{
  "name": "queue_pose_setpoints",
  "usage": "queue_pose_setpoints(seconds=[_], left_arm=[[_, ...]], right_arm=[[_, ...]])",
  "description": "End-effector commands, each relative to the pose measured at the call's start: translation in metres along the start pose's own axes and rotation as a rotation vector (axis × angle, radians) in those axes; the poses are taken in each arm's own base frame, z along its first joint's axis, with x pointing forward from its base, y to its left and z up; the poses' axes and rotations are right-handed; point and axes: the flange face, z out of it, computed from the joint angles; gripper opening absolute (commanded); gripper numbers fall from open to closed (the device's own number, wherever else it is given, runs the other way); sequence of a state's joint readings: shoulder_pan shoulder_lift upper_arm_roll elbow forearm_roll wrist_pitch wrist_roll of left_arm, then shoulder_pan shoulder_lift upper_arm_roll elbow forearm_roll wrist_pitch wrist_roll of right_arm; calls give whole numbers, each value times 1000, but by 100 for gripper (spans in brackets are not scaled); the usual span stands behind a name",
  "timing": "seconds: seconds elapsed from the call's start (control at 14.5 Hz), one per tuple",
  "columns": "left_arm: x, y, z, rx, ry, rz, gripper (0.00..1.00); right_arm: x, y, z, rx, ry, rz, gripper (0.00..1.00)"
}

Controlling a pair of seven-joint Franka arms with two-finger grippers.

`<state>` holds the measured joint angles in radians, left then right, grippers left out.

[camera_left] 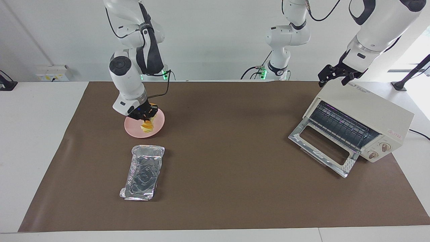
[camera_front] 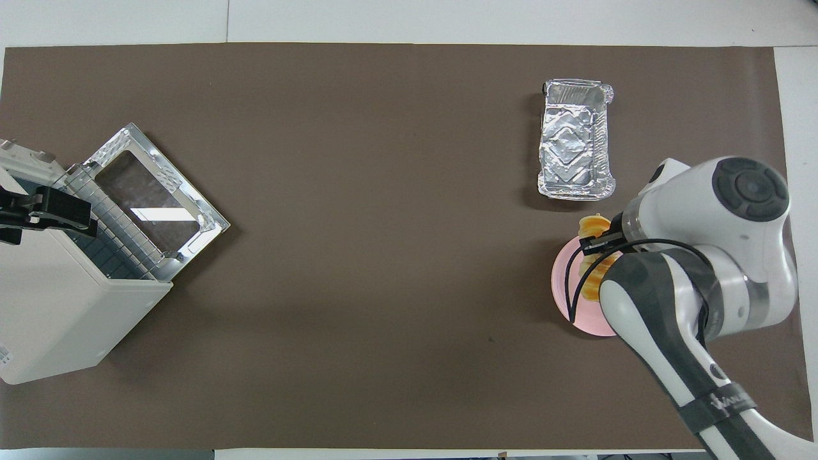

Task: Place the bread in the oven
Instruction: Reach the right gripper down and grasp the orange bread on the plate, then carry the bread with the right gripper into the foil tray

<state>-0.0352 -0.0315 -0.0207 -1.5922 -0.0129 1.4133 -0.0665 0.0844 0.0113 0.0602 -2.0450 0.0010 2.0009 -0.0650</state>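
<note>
The yellow-orange bread (camera_left: 147, 126) hangs between the fingers of my right gripper (camera_left: 144, 116), which is shut on it just over the round pink plate (camera_left: 159, 123). In the overhead view the bread (camera_front: 593, 227) pokes out past the plate's rim (camera_front: 562, 287) under my right gripper (camera_front: 597, 246). The cream-white oven (camera_left: 369, 107) stands at the left arm's end of the table with its glass door (camera_left: 322, 148) dropped open and its wire rack showing. It also shows in the overhead view (camera_front: 57, 306). My left gripper (camera_left: 334, 76) waits over the oven's top.
A crinkled silver foil tray (camera_left: 144, 171) lies farther from the robots than the plate, also in the overhead view (camera_front: 575, 140). The brown mat (camera_left: 228, 134) covers the table between the plate and the oven.
</note>
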Motion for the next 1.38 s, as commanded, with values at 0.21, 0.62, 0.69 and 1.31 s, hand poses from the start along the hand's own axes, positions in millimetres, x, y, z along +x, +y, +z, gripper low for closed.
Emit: queue_pose_setpoints(seconds=[0.21,0.62,0.69,1.31], left_arm=[[-7,-1,0,-9,7,1,100],[-7,-1,0,-9,7,1,100],[-7,-1,0,-9,7,1,100],[-7,-1,0,-9,7,1,100]], right_arm=[[128,44,-14,31,25,48,0],[192,45,61,23,117,48,0],[195,48,72,14,136,48,0],[186,61,58,13,76,77,100]])
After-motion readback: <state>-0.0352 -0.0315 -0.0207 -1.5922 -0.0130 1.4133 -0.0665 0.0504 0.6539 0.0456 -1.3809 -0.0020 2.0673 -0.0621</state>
